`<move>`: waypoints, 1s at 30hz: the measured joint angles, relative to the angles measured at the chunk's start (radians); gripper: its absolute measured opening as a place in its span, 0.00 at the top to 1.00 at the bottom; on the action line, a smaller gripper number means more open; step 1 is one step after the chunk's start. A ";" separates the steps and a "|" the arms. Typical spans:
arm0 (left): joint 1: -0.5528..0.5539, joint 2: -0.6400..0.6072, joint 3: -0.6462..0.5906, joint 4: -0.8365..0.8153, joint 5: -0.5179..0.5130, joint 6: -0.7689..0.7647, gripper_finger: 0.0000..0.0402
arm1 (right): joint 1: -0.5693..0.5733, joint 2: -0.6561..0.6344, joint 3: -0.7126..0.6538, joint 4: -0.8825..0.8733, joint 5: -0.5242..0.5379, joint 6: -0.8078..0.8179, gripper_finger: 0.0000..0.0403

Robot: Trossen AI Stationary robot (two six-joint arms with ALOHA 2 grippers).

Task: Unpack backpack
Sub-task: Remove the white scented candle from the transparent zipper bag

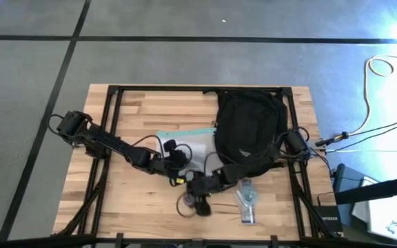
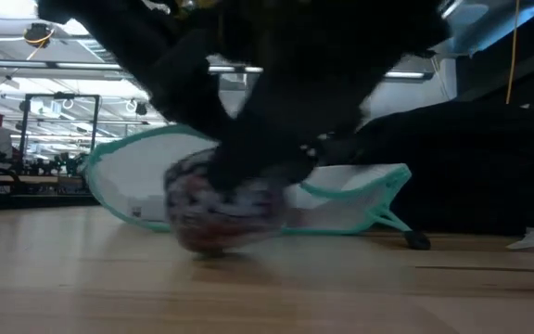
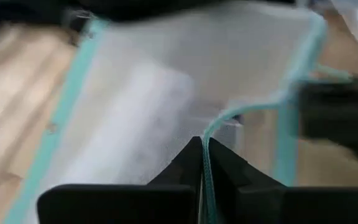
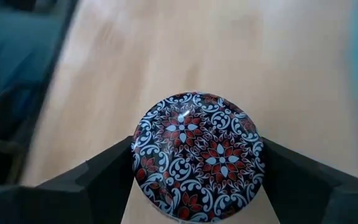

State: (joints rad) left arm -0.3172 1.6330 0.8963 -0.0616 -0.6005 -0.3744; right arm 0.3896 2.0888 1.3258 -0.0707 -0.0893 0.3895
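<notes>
The black backpack (image 1: 250, 131) lies at the table's far right, dark also in the low view (image 2: 489, 167). Left of it lies a clear teal-edged pouch (image 1: 185, 143), which bulges up in the low view (image 2: 137, 176). My left gripper (image 3: 202, 146) is shut on the pouch's teal edge; in the high view it is at the pouch's near side (image 1: 174, 164). My right gripper (image 4: 197, 162) reaches below the backpack toward the near edge (image 1: 191, 196). It holds a round disc (image 4: 197, 155) with a red, white and black flower pattern. My left gripper pinches the pouch's teal edge (image 3: 205, 134) between its two fingers, coming from the table's left and slanting down. The edge runs along between the fingers and curves away beyond them. The rest of the pouch lies on the table. My right gripper holds the round disc by two opposite sides of its rim (image 4: 135, 155) between its two fingers, slanting down from the table's right. The patterned face is turned up toward the wrist. In the low view the disc (image 2: 221, 209) is just at the tabletop; whether it is clear of it I cannot tell.
A clear plastic thing (image 1: 247, 203) lies near the front edge, right of the disc. Black frame rails (image 1: 116, 138) run along the table's left, right and far sides. Bare wood (image 1: 136, 200) lies at the near left. Cables (image 1: 371, 131) trail off the right side.
</notes>
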 joint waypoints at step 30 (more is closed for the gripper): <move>0.002 0.003 -0.005 -0.024 0.016 0.004 1.00 | 0.413 -0.287 0.001 -1.059 0.518 0.928 0.28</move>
State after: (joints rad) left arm -0.3156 1.6360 0.8917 -0.0852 -0.5846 -0.3706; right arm 0.8022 1.8015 1.3270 -1.1293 0.4283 1.3170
